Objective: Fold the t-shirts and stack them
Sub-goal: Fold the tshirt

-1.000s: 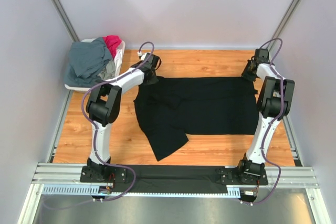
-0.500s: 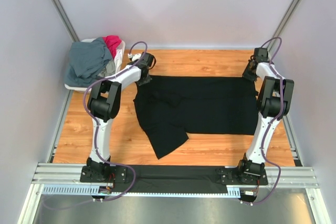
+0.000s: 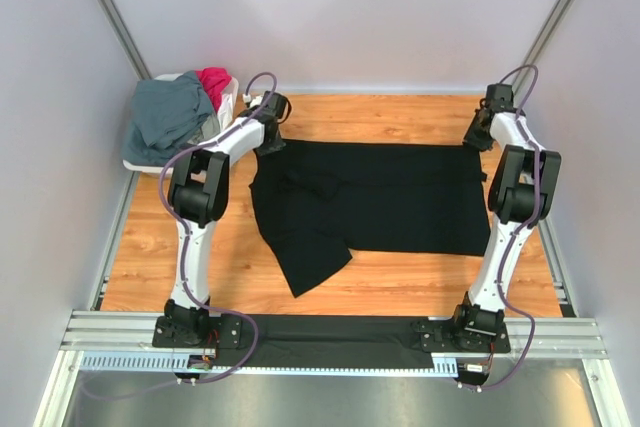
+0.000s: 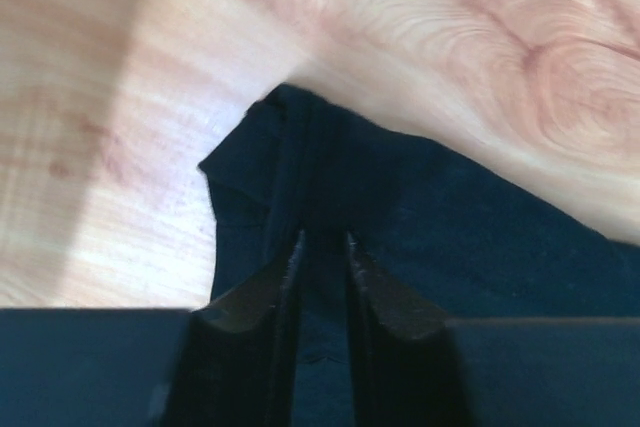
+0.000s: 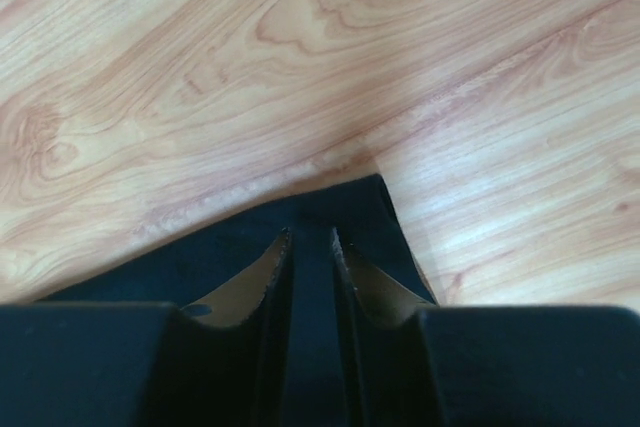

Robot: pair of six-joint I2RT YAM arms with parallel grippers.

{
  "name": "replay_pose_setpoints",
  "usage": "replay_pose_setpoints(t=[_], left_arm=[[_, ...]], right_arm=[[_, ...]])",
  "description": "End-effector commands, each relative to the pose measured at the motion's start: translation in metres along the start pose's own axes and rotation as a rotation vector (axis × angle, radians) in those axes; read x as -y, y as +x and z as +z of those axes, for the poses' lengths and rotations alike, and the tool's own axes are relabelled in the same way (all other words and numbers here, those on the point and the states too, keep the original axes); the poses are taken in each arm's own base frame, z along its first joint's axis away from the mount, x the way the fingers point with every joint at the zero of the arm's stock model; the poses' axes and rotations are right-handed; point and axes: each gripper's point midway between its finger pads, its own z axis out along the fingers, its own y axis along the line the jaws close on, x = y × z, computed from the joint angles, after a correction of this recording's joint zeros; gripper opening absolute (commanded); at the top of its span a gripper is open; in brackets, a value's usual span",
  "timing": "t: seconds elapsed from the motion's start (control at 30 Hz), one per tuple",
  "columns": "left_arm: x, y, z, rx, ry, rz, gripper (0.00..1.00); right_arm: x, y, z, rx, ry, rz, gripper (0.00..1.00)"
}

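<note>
Top external view: a wooden table (image 3: 400, 287) is seen to be taken up mostly by the black t-shirt (image 3: 390, 197), which is spread nearly flat across its middle, with one flap (image 3: 312, 265) thrown out toward the near edge and some wrinkling at its left end. At the far left corner a white basket (image 3: 132, 161) is loaded with the slate grey-blue t-shirt (image 3: 165, 117) and the magenta-red t-shirt (image 3: 213, 79), both crumpled and not yet folded. The two far corners of the spread garment are attended by the arms. In the left wrist view the left gripper (image 4: 322, 239) is seen nearly closed, its fingers slightly apart over the black cloth near the corner, with nothing pinched between them. In the right wrist view the right gripper (image 5: 310, 234) is set over the other far corner with only a narrow slot between its fingers; whether cloth is actually gripped there cannot be told. The garment is judged light, limp and not fragile: no shape will be kept once it is lifted, and it will drag and bunch if pulled from one point. Hold is best taken at hemmed corners, both at once, so that an edge is kept taut.
</note>
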Motion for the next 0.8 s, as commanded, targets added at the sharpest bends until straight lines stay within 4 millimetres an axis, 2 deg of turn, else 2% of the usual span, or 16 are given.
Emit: replay_pose_setpoints(t=[0.0, 0.03, 0.07, 0.13, 0.17, 0.3, 0.37, 0.4, 0.43, 0.47, 0.5, 0.57, 0.6, 0.67, 0.7, 0.77], left_arm=[[0.018, -0.041, -0.037, 0.098, 0.136, 0.055, 0.31], [0.023, -0.048, -0.053, 0.124, 0.165, 0.065, 0.35], [0.025, -0.05, -0.06, 0.131, 0.179, 0.073, 0.38], [0.03, -0.049, -0.079, 0.135, 0.215, 0.091, 0.44], [0.031, -0.048, -0.084, 0.135, 0.222, 0.101, 0.51], [0.035, -0.032, -0.106, 0.102, 0.28, 0.116, 0.61], [0.03, -0.022, -0.114, 0.079, 0.294, 0.11, 0.68], [0.027, -0.008, -0.113, 0.041, 0.299, 0.101, 0.7], [0.024, -0.006, -0.12, 0.038, 0.304, 0.089, 0.72], [0.021, -0.002, -0.123, 0.023, 0.305, 0.073, 0.72], [0.014, 0.011, -0.122, -0.015, 0.286, 0.049, 0.72], [0.011, 0.019, -0.132, -0.042, 0.301, 0.007, 0.73], [0.005, 0.033, -0.13, -0.074, 0.292, -0.007, 0.73], [0.008, 0.04, -0.14, -0.095, 0.331, -0.08, 0.73], [0.008, 0.051, -0.136, -0.108, 0.334, -0.097, 0.73], [0.01, 0.059, -0.138, -0.117, 0.328, -0.147, 0.73]], right_arm=[[-0.011, -0.043, -0.057, 0.111, -0.051, -0.016, 0.25], [-0.013, -0.044, -0.065, 0.121, -0.056, -0.009, 0.28], [-0.014, -0.047, -0.079, 0.142, -0.064, -0.006, 0.29], [-0.01, -0.035, -0.083, 0.124, -0.057, 0.003, 0.31], [-0.008, -0.035, -0.09, 0.138, -0.052, 0.004, 0.32], [0.007, 0.0, -0.082, 0.053, 0.0, -0.003, 0.33], [0.016, 0.01, -0.08, 0.033, 0.046, 0.007, 0.38], [0.021, 0.016, -0.081, 0.019, 0.069, 0.012, 0.39], [0.029, 0.021, -0.08, 0.011, 0.109, 0.018, 0.41], [0.034, 0.024, -0.081, 0.01, 0.135, 0.03, 0.42], [0.039, 0.026, -0.084, 0.005, 0.159, 0.042, 0.42], [0.048, 0.027, -0.089, 0.017, 0.199, 0.077, 0.44], [0.051, 0.026, -0.091, 0.024, 0.204, 0.091, 0.45], [0.055, 0.029, -0.093, 0.03, 0.213, 0.134, 0.46], [0.059, 0.03, -0.093, 0.033, 0.215, 0.153, 0.47], [0.064, 0.036, -0.091, 0.021, 0.219, 0.185, 0.47]])
